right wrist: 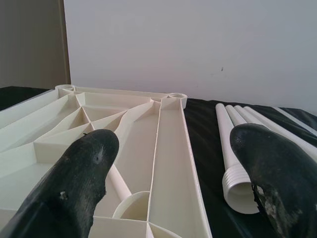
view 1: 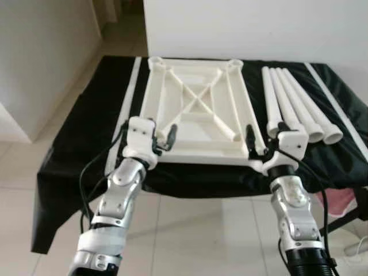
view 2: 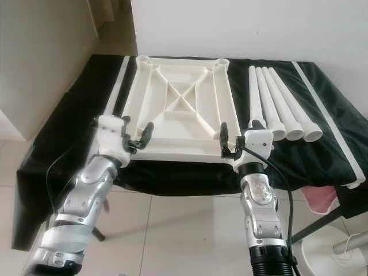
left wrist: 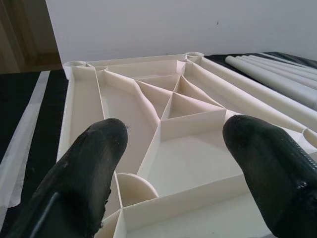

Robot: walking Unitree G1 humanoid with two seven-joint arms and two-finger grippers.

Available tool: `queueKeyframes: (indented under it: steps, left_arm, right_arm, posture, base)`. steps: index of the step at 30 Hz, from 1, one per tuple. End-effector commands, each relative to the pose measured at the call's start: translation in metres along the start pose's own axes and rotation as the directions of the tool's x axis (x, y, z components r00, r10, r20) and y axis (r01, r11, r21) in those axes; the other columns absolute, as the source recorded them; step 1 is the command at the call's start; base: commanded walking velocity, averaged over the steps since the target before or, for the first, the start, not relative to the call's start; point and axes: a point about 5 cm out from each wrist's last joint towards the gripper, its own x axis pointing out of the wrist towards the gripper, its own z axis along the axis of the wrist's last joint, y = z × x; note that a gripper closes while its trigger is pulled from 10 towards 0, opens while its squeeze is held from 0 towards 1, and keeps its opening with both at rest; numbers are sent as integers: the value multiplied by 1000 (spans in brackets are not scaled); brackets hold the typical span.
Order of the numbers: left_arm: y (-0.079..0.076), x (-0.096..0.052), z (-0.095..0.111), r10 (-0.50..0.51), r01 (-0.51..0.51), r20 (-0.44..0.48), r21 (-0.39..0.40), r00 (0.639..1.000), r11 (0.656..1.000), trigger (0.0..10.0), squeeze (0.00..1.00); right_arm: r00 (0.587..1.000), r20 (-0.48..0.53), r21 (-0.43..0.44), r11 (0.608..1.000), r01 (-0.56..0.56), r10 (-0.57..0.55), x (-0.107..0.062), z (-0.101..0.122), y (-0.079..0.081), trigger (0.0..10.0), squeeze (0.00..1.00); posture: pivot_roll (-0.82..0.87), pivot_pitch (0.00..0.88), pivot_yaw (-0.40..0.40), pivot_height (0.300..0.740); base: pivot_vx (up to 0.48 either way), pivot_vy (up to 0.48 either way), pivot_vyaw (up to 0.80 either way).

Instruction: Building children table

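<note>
Cream plastic children's tabletop (view 1: 195,109), ribbed underside up with X-bracing and round leg sockets at the corners, lies flat mid-bench on the black cloth-covered bench (view 1: 80,138). Four white plastic tube legs (view 1: 296,106) lie side by side on the cloth just right of the tabletop, flared ends toward the robot, not touching it.

Left hand (view 1: 164,138) sits at the near left corner of the tabletop, fingers (left wrist: 84,173) spread apart, gripping nothing; corner socket visible between them in the wrist view. Right hand (view 1: 259,141) at the near right corner, fingers (right wrist: 74,183) also spread wide and released, straddling the tabletop's right edge and the nearest leg's threaded end. White tape strips (view 1: 129,92) run along the cloth. Tiled floor (view 1: 190,230) below.
</note>
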Motion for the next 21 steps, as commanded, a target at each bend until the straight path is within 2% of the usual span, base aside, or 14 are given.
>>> queueKeyframes:
  steps: [1,12,17,21]
  left_arm:
    - [-3,1,-1,-57,57,-3,-5,998,998,10000,0]
    - [-6,3,0,-77,77,3,-36,997,996,10000,0]
    - [-2,3,-1,-63,63,-4,-65,998,996,10000,0]
    - [0,2,-1,-59,58,-1,-90,998,994,10000,0]
  right_arm:
    - [1000,-7,-13,1000,11,-11,-2,-3,-4,10000,0]
    - [999,-17,-14,1000,27,-27,-3,-4,-6,10000,0]
    - [999,-22,-19,999,36,-37,-3,-6,-7,10000,0]
    - [999,-12,-14,999,34,-34,-4,-5,-6,10000,0]
  posture:
    - [-15,0,-30,740]
    - [-20,0,-21,740]
    - [-19,0,-19,740]
    - [-20,0,-18,740]
  base:
    - [0,0,0]
    - [0,0,0]
    - [0,0,-475]
    - [186,0,0]
